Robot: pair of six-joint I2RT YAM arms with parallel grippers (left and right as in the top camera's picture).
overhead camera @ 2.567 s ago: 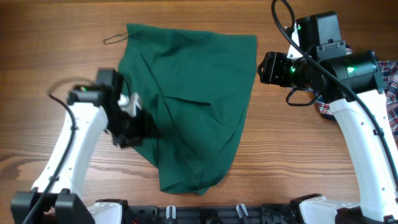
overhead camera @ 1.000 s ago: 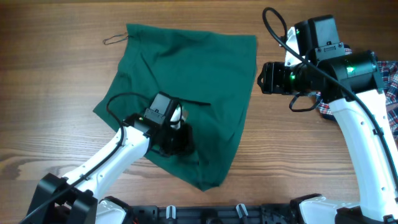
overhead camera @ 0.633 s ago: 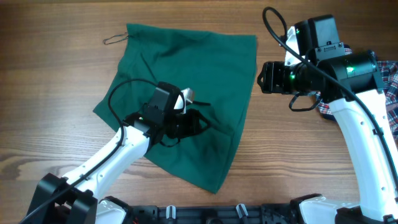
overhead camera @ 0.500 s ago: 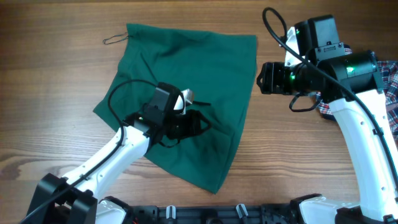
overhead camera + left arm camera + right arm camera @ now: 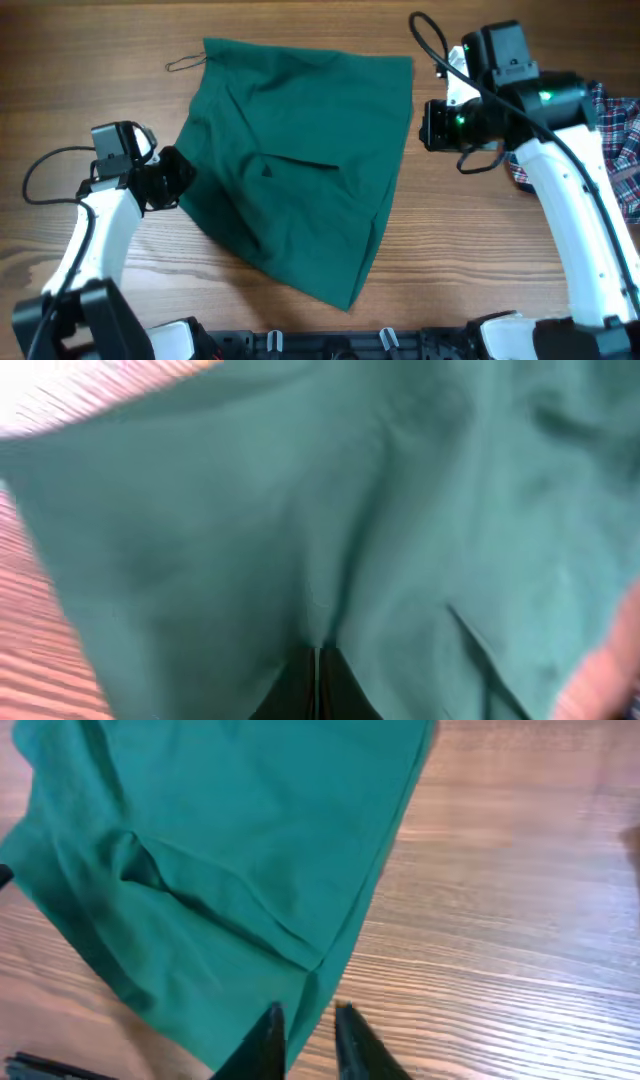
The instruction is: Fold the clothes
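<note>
The dark green garment [image 5: 300, 150] lies spread flat on the wooden table [image 5: 80, 60], its thin cord loop [image 5: 183, 62] at the far left corner. My left gripper [image 5: 178, 180] sits at the garment's left edge. In the left wrist view this gripper [image 5: 318, 650] is shut, and the green cloth [image 5: 300, 510] puckers at its tips. My right gripper [image 5: 423, 125] hovers by the garment's right edge. In the right wrist view it [image 5: 308, 1012] shows a narrow gap over the cloth's hem [image 5: 330, 955], with nothing pinched. A plaid garment [image 5: 628, 120] lies at the far right.
The plaid garment is partly hidden behind the right arm [image 5: 560, 200]. Bare wood [image 5: 500, 920] extends to the right of the green cloth. The arms' bases [image 5: 330, 345] line the table's front edge.
My left arm has pulled back from the garment's middle to its left edge, and the cloth now puckers there. The right gripper's jaws have narrowed.
</note>
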